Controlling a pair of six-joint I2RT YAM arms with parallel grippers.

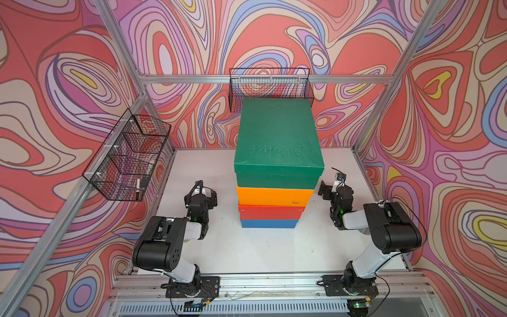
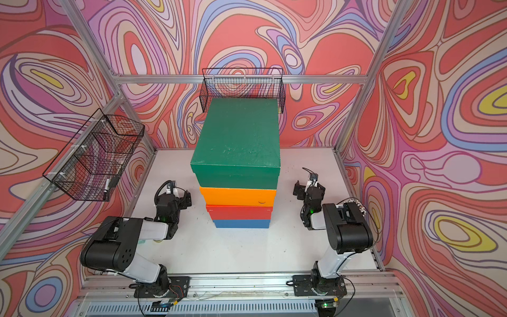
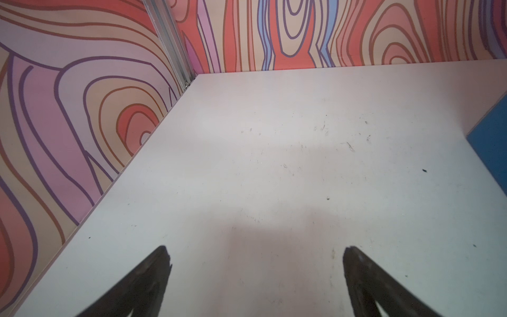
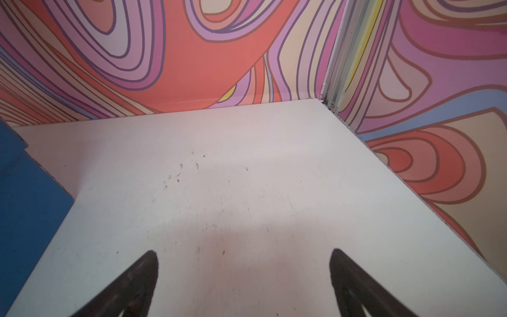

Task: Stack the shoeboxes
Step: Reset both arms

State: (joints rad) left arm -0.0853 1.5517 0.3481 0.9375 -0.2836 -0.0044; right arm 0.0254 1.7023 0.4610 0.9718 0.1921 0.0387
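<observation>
The shoeboxes stand in one stack at the middle of the white table in both top views. From the bottom up they are blue [image 1: 269,223] [image 2: 241,223], red [image 1: 270,212] [image 2: 238,212], orange [image 1: 271,196] [image 2: 236,196] and dark green [image 1: 277,137] [image 2: 238,137]. My left gripper [image 1: 202,192] [image 2: 179,194] hangs left of the stack, apart from it, open and empty [image 3: 255,255]. To the right of the stack my right gripper [image 1: 333,189] [image 2: 308,189] is likewise open and empty [image 4: 244,258]. Each wrist view shows only the blue box's side [image 3: 491,142] [image 4: 24,205].
A black wire basket [image 1: 270,87] hangs on the back wall just behind the green box's top. Another wire basket [image 1: 129,156] hangs on the left wall, holding a marker. Bare white table [image 1: 247,247] lies in front of the stack and around both grippers.
</observation>
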